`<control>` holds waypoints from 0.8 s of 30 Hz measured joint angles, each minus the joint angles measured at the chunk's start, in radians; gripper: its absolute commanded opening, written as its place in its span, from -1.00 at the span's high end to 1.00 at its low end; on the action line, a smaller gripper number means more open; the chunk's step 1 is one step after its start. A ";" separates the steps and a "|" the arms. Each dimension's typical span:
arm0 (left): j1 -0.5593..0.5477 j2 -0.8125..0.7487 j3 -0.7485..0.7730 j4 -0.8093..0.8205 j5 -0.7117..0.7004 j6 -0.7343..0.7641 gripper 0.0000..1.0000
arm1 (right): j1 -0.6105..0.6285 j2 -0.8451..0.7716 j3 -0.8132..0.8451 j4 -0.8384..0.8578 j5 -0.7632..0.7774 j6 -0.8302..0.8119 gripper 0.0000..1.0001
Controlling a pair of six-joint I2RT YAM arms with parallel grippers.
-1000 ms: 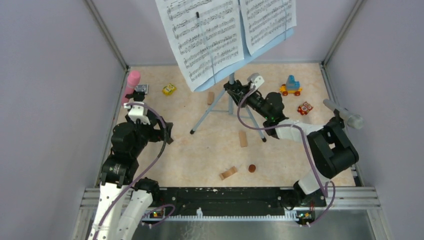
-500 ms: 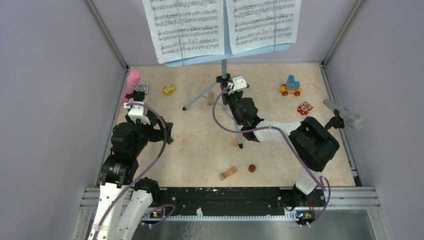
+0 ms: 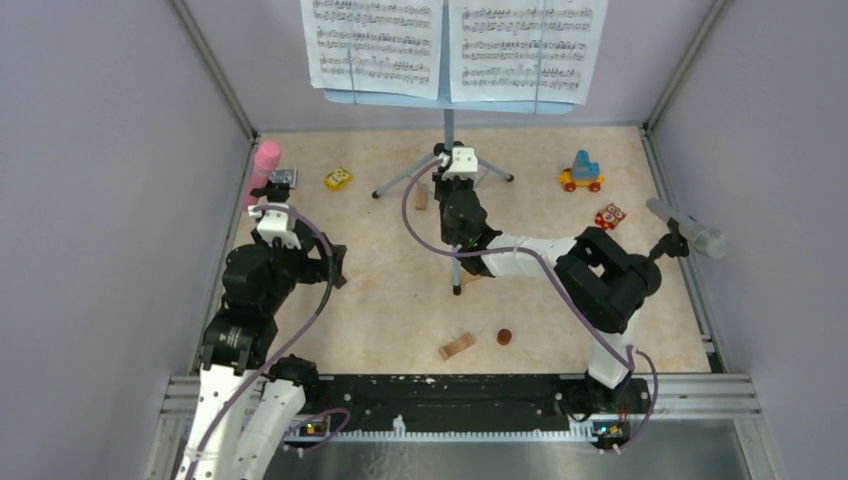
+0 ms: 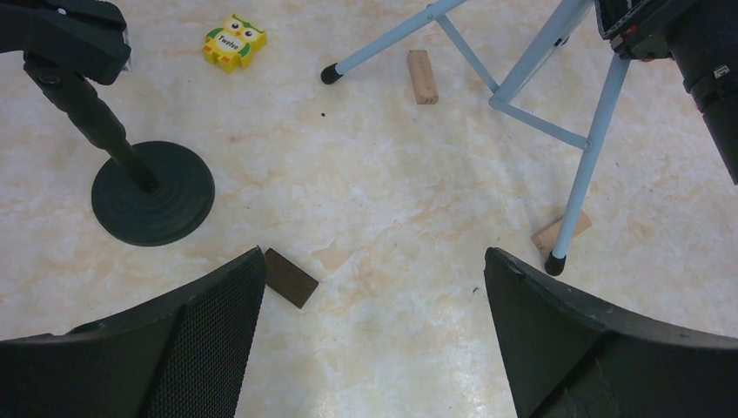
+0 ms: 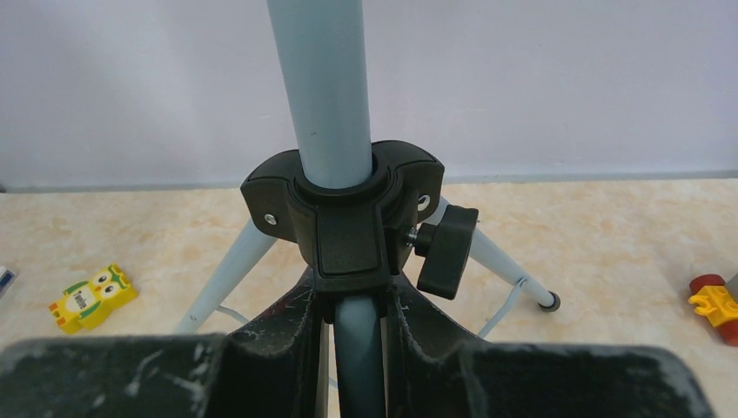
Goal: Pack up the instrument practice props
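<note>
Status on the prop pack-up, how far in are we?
Early. Done: nothing looks packed; the sheet-music pages sit on the rack and the music stand stands upright with legs spread. In hand: the right gripper is clamped on a stand tube just under the black collar; the left gripper is open, holding nothing. Left: stand, pages, pink microphone, silver microphone and both holders.

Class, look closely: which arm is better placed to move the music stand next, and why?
Right. The right claw is closed on the music stand just below its black collar. The left claw hangs open near a mic holder, apart from the stand.
</note>
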 measured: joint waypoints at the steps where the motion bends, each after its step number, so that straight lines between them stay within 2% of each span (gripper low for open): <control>1: 0.000 0.001 0.000 0.000 0.000 0.000 -0.97 | 0.001 0.000 0.001 0.001 0.002 0.000 1.00; 8: 0.000 0.007 0.000 0.000 0.000 0.000 -0.98 | -0.004 -0.018 -0.043 0.036 -0.036 -0.014 1.00; 9: 0.000 0.007 0.000 0.001 0.000 0.000 -0.97 | -0.005 -0.034 -0.063 0.039 -0.050 -0.019 0.89; 12: 0.000 0.008 0.000 0.001 0.002 0.000 -0.97 | -0.008 -0.076 -0.107 0.026 -0.082 -0.022 0.27; 14: 0.000 0.012 0.000 0.002 0.005 0.000 -0.98 | -0.011 -0.109 -0.136 0.004 -0.121 -0.021 0.09; 19: 0.000 0.020 -0.002 0.003 0.011 0.001 -0.97 | -0.012 -0.225 -0.248 -0.081 -0.211 -0.014 -0.08; 24: 0.000 0.027 -0.002 0.008 0.015 0.001 -0.97 | -0.012 -0.433 -0.343 -0.266 -0.299 0.057 -0.16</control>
